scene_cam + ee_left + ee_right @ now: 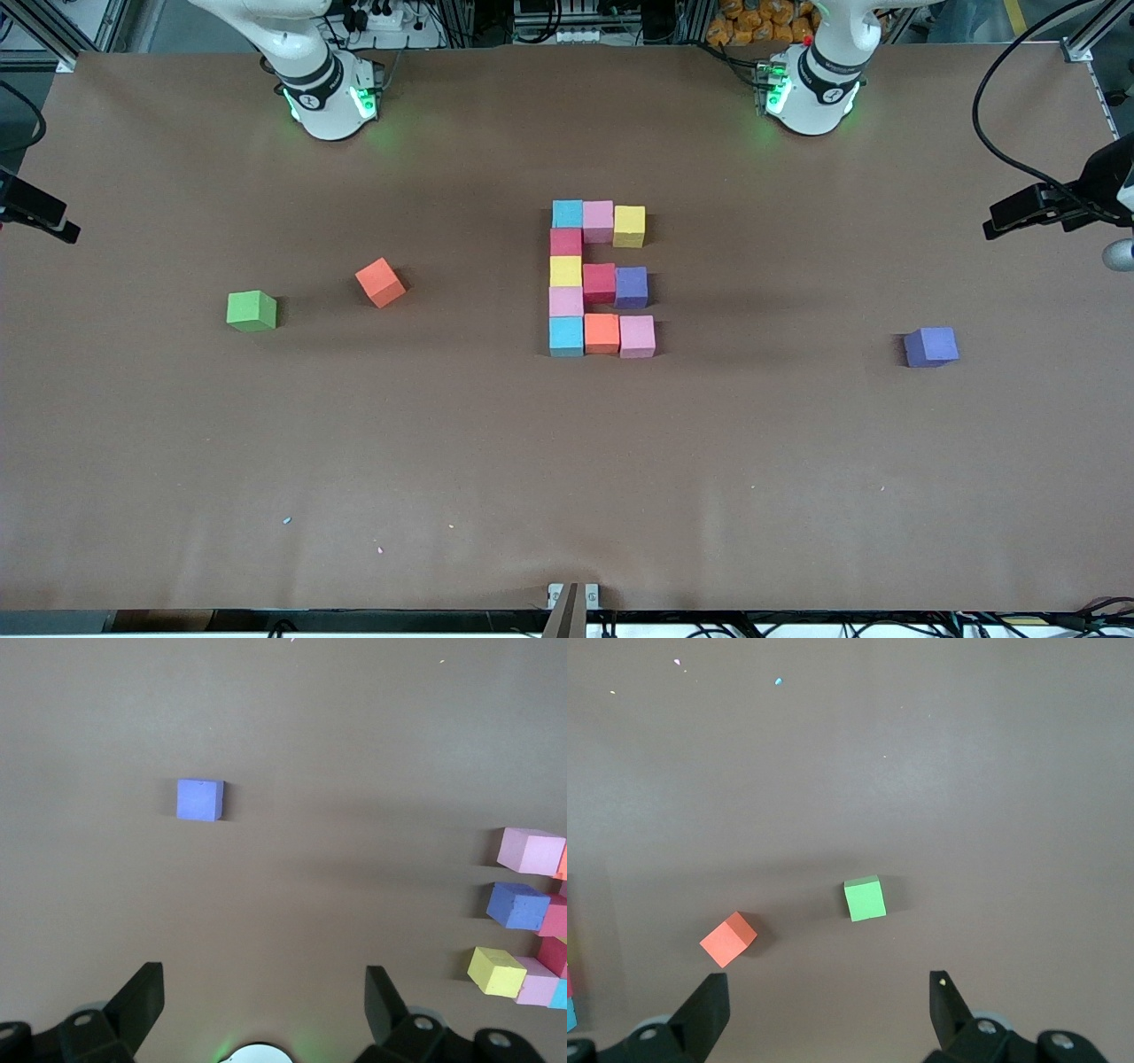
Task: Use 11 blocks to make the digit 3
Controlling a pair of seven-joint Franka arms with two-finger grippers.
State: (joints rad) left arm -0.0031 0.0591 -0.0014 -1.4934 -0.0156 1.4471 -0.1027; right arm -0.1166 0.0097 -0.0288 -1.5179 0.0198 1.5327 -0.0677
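Eleven blocks (567, 271) form digit 3 (600, 283); task looks complete. Left gripper (264, 997), right gripper (829, 1001) both wide, empty, parked high. Next move: none needed.

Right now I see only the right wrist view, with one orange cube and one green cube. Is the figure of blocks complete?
Observer: By count, yes. The digit 3 has eleven touching cubes, three bars joined by one column.
Operator: Is any other cube loose?
Observer: One purple cube lies alone toward the left arm's end of the table.
Operator: And the left end effector?
Observer: The left end effector hangs open above the table and holds nothing.
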